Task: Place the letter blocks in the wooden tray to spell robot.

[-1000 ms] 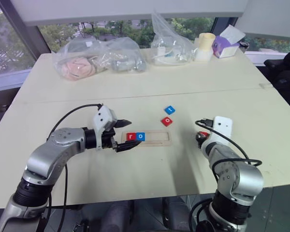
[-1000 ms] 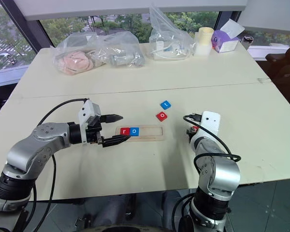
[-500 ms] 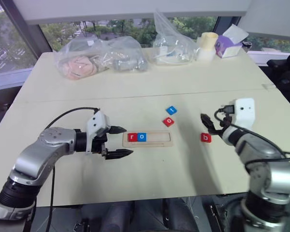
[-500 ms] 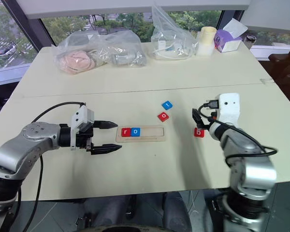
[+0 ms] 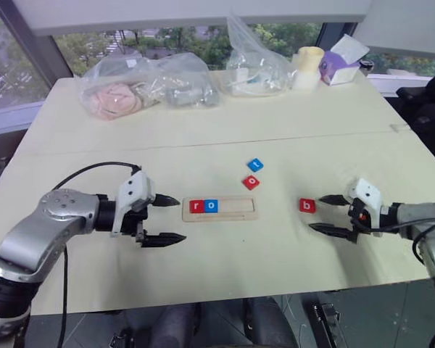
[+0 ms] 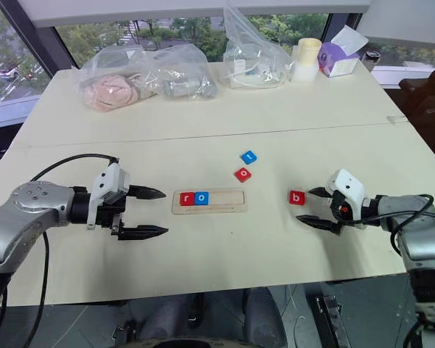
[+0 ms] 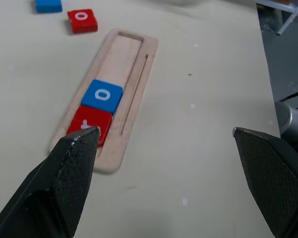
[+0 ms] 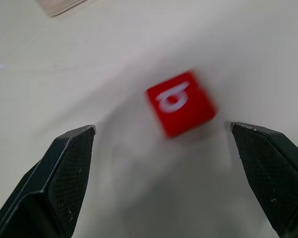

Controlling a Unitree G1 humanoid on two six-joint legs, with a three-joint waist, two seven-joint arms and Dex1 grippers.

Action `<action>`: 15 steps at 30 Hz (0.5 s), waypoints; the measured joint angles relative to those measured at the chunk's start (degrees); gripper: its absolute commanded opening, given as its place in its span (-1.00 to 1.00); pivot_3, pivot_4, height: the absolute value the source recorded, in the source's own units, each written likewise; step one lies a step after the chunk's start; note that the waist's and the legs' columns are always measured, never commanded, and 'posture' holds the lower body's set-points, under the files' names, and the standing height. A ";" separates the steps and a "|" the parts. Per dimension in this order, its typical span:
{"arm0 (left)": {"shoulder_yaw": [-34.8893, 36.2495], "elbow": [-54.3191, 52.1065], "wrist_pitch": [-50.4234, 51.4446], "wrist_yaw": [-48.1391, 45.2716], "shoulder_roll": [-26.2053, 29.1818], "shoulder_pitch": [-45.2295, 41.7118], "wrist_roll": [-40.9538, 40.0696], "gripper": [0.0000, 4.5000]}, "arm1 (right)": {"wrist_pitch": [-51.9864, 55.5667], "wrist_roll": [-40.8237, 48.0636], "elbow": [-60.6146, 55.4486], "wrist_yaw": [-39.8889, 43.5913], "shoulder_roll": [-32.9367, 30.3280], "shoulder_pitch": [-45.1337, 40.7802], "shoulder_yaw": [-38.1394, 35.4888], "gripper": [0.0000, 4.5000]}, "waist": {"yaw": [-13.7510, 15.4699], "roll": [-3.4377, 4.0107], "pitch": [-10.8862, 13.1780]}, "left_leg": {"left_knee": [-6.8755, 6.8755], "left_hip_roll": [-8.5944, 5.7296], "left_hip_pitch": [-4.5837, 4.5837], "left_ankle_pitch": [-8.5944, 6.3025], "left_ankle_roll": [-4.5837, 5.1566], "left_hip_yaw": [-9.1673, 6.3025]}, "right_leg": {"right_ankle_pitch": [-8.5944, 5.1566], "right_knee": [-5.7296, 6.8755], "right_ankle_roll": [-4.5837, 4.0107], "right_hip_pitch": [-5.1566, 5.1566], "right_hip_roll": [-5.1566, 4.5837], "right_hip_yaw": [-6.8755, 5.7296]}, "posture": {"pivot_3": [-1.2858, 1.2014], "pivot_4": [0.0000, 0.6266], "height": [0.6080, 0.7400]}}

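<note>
The wooden tray (image 5: 241,209) lies mid-table with a red "r" block (image 5: 196,206) and a blue "o" block (image 5: 211,206) at its left end. A loose red "o" block (image 5: 251,182) and a blue block (image 5: 255,164) lie just beyond the tray. A red "b" block (image 5: 307,206) rests on the table to the tray's right. My left gripper (image 5: 180,218) is open and empty, just left of the tray and pointing at it. My right gripper (image 5: 315,213) is open and empty, just right of the "b" block (image 8: 180,103), fingertips pointing toward it.
Three clear plastic bags (image 5: 119,90) (image 5: 185,80) (image 5: 257,67) with items sit along the table's far side, beside a pale cup (image 5: 308,69) and a purple tissue box (image 5: 341,61). The table's front edge runs well on the near side of both grippers.
The right gripper opened and swung out to the right, leaving the "b" block on the table. The left gripper drew back leftward from the tray.
</note>
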 measured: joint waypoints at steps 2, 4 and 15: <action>1.45 -1.21 1.28 0.20 1.04 1.59 -1.02 1.00 | -3.91 -1.79 4.32 1.14 0.11 -2.56 2.11 0.99 | 0.12 -0.02 0.01 | 0.00 -0.01 -0.01 0.00 0.00 0.02 | 0.00 -0.01 0.00 0.00 -0.02 0.01 | 0.03 -0.52 1.00; 2.80 -2.20 2.02 0.47 1.72 2.86 -1.73 1.00 | -6.81 -3.03 7.94 1.93 0.29 -4.40 3.88 0.99 | 0.31 -0.04 0.03 | 0.01 -0.04 -0.01 0.00 0.00 0.02 | 0.00 -0.01 0.00 0.01 -0.04 0.01 | 0.03 -0.52 1.00; 5.02 -3.31 3.83 2.19 2.59 4.36 -3.40 1.00 | -11.36 -3.52 10.41 4.16 0.40 -6.60 6.06 -0.50 | 0.16 -0.04 0.03 | 0.21 -0.03 0.02 0.00 -0.01 0.02 | 0.04 0.13 0.02 0.07 -0.03 0.04 | 0.03 -0.52 1.00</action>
